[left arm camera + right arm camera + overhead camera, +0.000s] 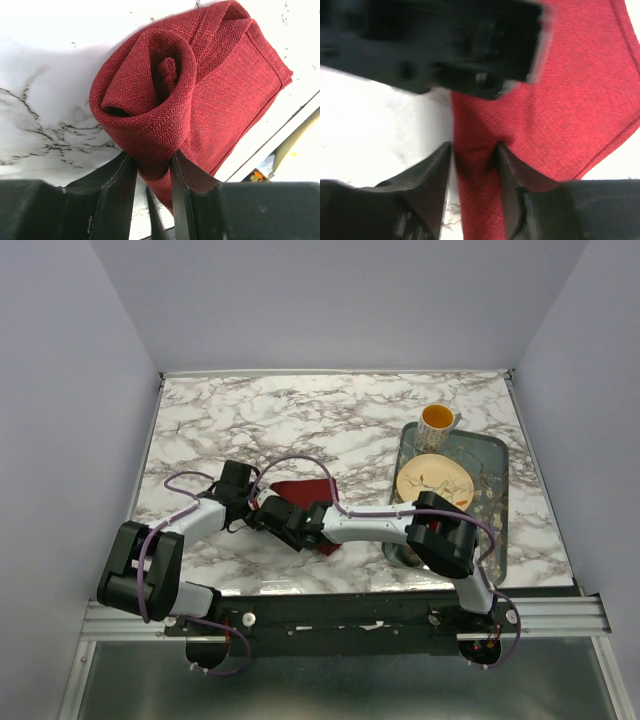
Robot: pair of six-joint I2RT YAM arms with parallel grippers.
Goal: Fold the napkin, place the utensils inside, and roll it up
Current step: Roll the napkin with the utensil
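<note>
Now the left jaws clamp the napkin's (200, 100) rolled end — right jaws are closing on its fold — left of the tray (488, 462).

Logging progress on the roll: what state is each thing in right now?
napkin, partly rolled, the rest lying flat on the table.
left end effector, shut on the napkin's rolled end.
right end effector, fingers astride napkin cloth; grip unclear.
mug, upright on the tray.
plate, flat on the tray.
</note>
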